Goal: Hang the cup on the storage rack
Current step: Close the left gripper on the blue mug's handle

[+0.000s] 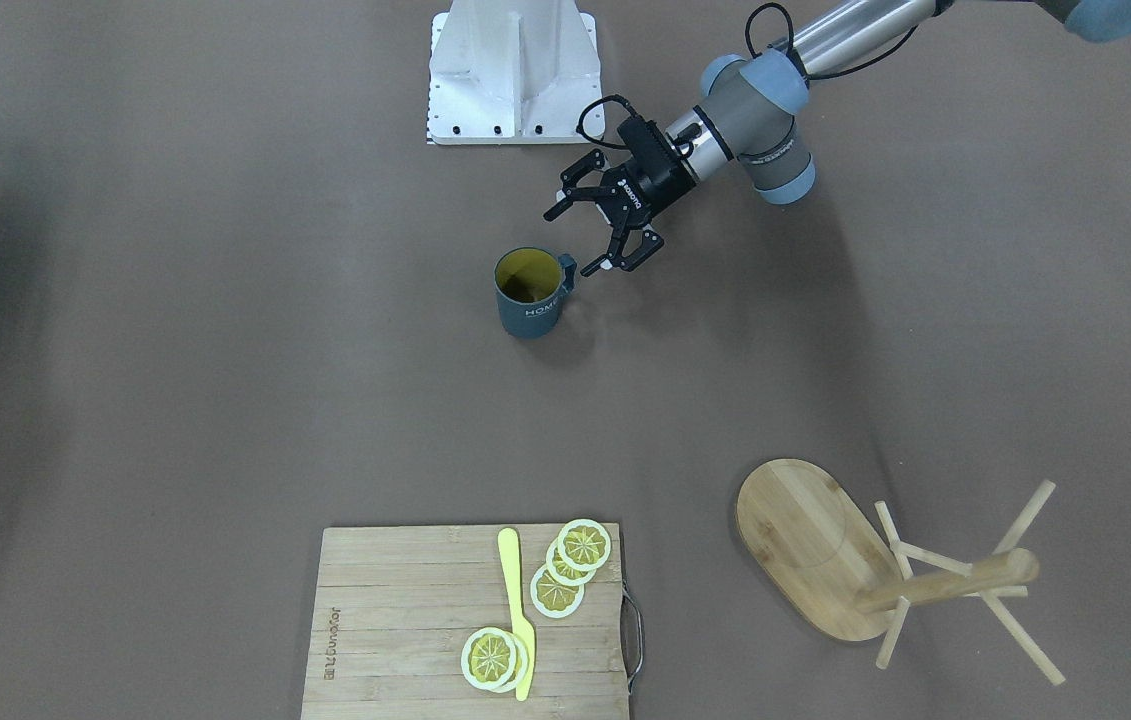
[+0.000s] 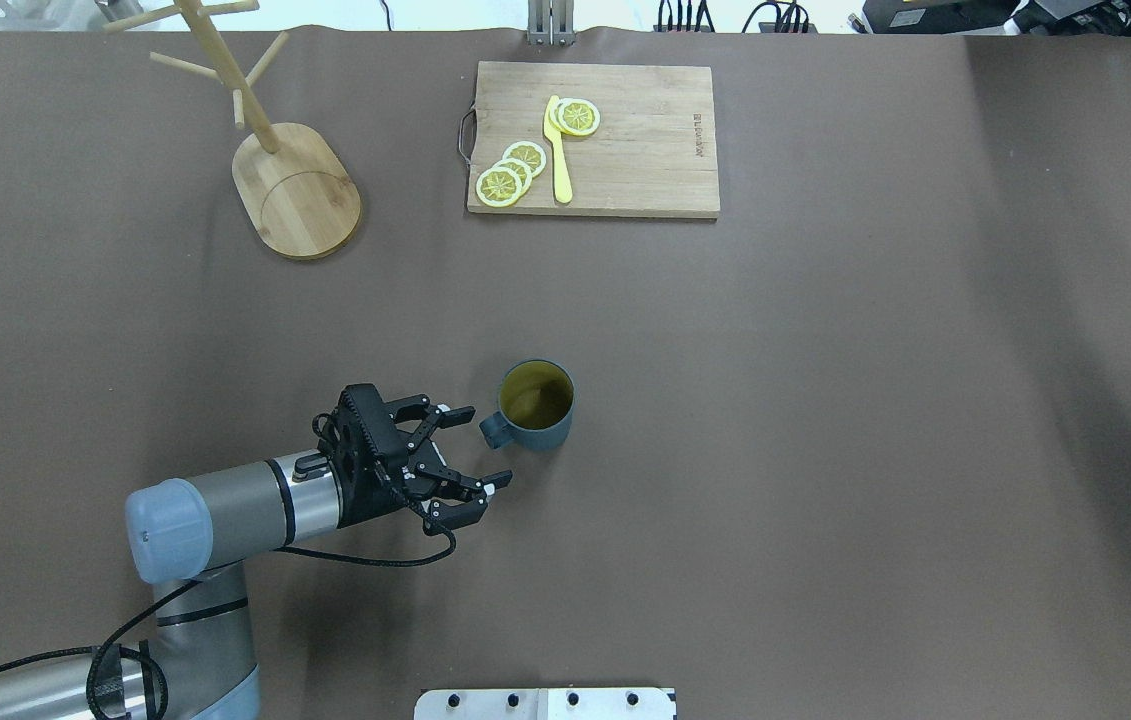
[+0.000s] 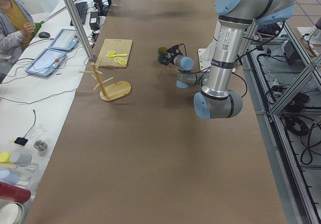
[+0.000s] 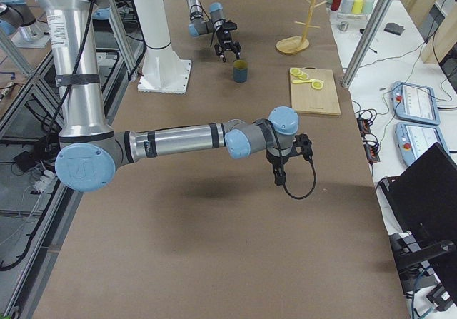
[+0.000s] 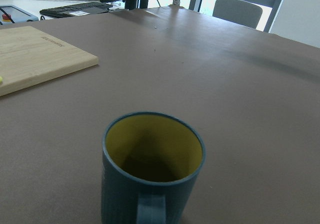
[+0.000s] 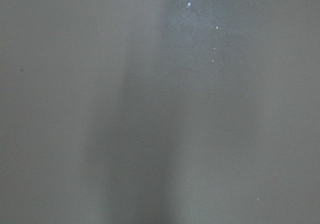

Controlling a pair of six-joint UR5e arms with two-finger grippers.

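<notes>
Cup (image 2: 537, 408): stands upright near the middle of the table (image 2: 825, 420), with its handle turned to the left pincer.
Left pincer (image 2: 487, 446): wide open and holding nothing, its tips just beside the cup's handle.
Right pincer (image 4: 278, 176): points down over the table, well apart from the cup. I cannot tell if it is open or closed.
Rack (image 2: 297, 192): stands upright at the far side, well apart from the cup.
Board (image 2: 635, 150): lies near the rack, with lemon slices (image 2: 510, 172) and a yellow knife (image 2: 558, 150) on it.

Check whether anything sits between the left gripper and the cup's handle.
Nothing visible does. The open left gripper faces the cup, whose handle points at it, with only bare table between.
</notes>
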